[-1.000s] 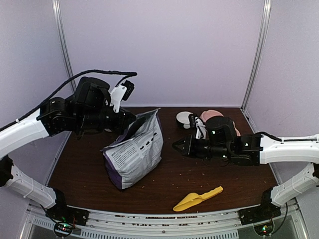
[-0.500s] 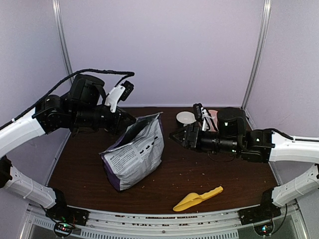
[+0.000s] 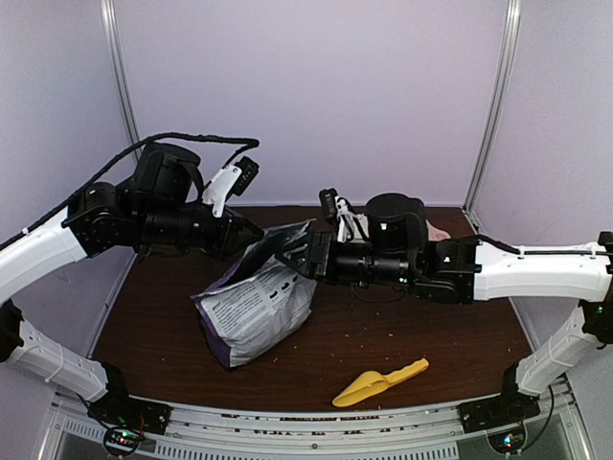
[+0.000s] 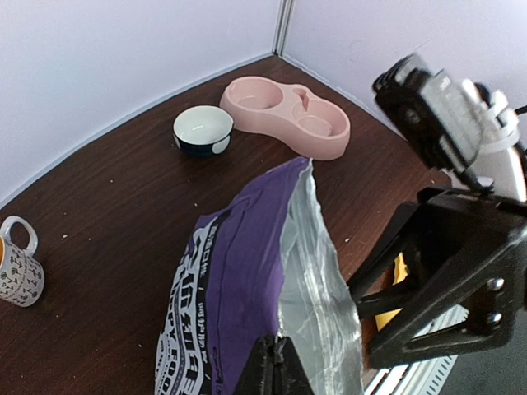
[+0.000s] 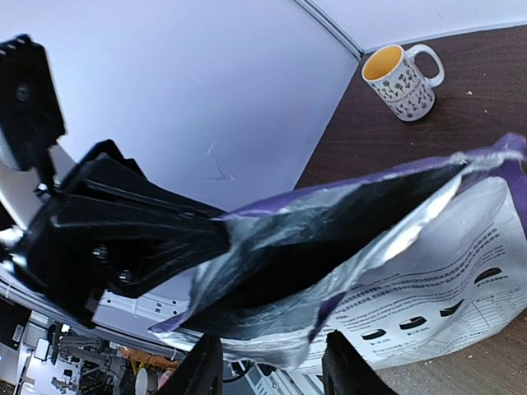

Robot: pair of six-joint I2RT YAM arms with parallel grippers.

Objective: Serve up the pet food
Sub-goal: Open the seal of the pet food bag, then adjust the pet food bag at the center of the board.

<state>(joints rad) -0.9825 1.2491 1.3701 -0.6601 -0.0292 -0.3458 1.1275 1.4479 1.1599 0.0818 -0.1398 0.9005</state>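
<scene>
Opening the bag (image 3: 257,302); nothing served yet.

From above: left gripper (image 3: 251,233) clamped shut on the left side of the bag mouth, right gripper (image 3: 299,257) reaching in at the right side; bag upright on the table, scoop (image 3: 380,382) lying untouched near the front edge, well apart from it. From the left wrist: pinching the foil lip between closed fingers (image 4: 265,374); pink bowl (image 4: 288,115) empty at the back, small bowl (image 4: 202,130) beside it. From the right wrist: part open, one finger (image 5: 202,370) each side of the lower lip, gripping nothing as far as can be told; bag interior dark, pet food not visible, presumably inside. Judged early: spreading the mouth, scooping and filling the pink bowl all left to do.
</scene>
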